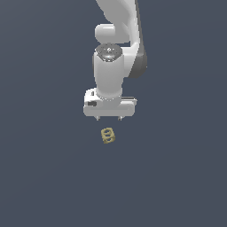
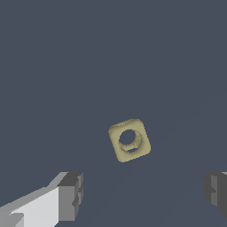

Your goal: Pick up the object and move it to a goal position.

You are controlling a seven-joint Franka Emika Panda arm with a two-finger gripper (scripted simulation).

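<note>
Two dark finger pads (image 2: 71, 195) sit closest to the wrist camera, one at each side of its picture, spread wide with nothing between them; the gripper (image 1: 109, 118) is fully parted and holds nothing. Ahead of those pads, on the bare dark floor (image 2: 53, 66), lies the object (image 2: 129, 140), a small tan-yellow block with rounded corners and a round hole through the face turned toward the camera. In the exterior view the object (image 1: 107, 135) lies just below the gripper's fingertips, apart from them, with more of its holes showing on the side faces, and it looks slightly turned relative to the line between the two fingers. My reading is that the reach-and-align step is in hand: the arm (image 1: 116, 48) hangs over the piece but no grasp has begun. The next move calls for a descent until the fingers straddle the block, perhaps with a small wrist rotation so the pads meet flat faces, then a closing and a lift toward the goal, which is not marked anywhere in these views. Counted: one arm, one gripper with two fingers, one object, and no other items on the floor.
</note>
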